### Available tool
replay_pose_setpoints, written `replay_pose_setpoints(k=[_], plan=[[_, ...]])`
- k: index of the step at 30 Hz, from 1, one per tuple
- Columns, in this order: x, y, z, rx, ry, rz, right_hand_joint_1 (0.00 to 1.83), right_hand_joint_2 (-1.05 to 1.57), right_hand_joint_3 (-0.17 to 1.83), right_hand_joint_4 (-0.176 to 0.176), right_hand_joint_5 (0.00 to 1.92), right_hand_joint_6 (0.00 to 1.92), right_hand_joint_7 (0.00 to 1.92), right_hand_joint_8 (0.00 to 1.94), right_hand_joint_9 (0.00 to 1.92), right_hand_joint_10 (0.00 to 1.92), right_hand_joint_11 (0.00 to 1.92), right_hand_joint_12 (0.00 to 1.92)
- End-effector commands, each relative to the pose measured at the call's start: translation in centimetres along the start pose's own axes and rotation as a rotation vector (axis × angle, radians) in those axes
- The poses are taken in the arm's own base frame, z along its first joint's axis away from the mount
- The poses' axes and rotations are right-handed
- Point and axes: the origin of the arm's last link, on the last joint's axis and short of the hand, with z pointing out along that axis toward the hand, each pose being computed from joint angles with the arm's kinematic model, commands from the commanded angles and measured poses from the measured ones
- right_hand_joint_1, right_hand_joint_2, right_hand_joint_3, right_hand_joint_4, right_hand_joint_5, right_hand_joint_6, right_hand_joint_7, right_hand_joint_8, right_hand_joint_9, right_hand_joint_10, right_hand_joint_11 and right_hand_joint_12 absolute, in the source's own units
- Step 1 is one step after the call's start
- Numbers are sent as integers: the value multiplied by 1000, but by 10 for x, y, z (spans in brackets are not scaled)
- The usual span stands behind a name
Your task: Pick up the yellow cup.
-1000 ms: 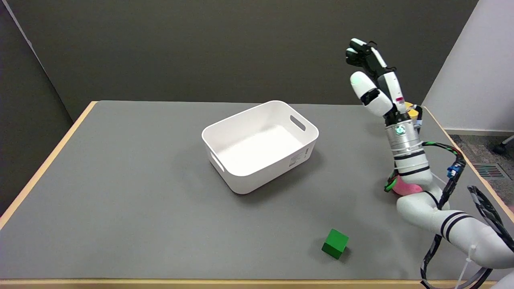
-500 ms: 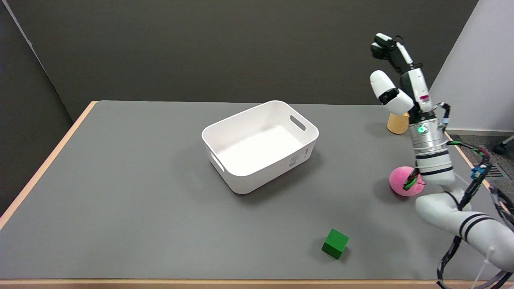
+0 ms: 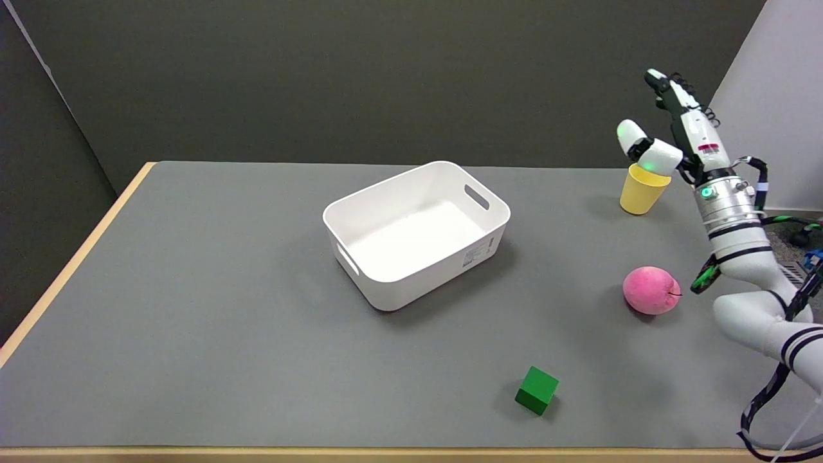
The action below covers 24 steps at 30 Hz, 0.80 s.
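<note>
One cup (image 3: pixel 643 189) (likely light, thin-walled, easily tipped) stands at the frame's right; the hand (image 3: pixel 669 132), fingers spread, empty, should clasp its sides.

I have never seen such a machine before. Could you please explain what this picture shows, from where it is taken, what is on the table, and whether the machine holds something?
This is a robot arm, white with black bands, ending in a many-fingered right hand. The one picture comes from a camera above the table's near side, looking down and across it; the arm reaches in from the lower right. On the grey table stand a yellow cup, a white bin with nothing visible inside, a pink peach-like fruit and a green cube. The hand is raised beside the cup, fingers apart, and holds nothing.
</note>
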Motion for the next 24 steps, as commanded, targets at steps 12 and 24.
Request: replay_pose_setpoints(k=[12,24], plan=[[-7,56,8,-286,-162,-145,349,667,816,-11,63,297,87,235,-1,492,-1,829],[-13,59,28,-309,-258,-255,377,640,843,6,77,292,112,222,10,516,-1,846]])
